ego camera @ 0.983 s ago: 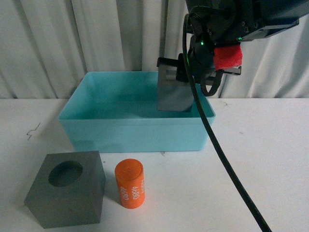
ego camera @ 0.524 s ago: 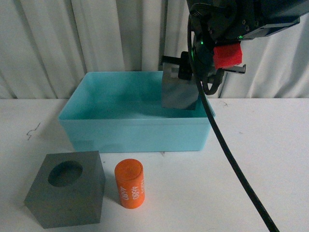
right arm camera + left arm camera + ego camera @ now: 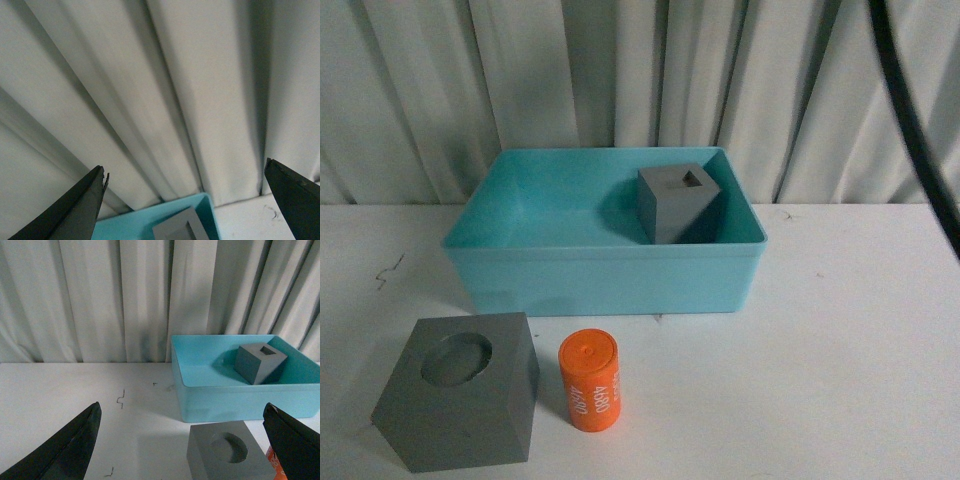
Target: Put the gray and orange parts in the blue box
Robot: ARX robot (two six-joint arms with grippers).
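Lab-like test setup: white table [image 3: 860, 330], pale pleated curtain backdrop [image 3: 570, 70].

I see the gray cube with a square hole [image 3: 675, 210] inside the blue box [image 3: 605, 275], far right corner, apparently tilted. Nearer, outside the box, the gray cube with a round recess [image 3: 460, 395] sits just left of the upright orange cylinder [image 3: 590, 385].

I'm getting soft, even light with no glare, a faint shadow in the blue box [image 3: 520, 215] toward its 2 o'clock corner, and everything's slightly grainy.
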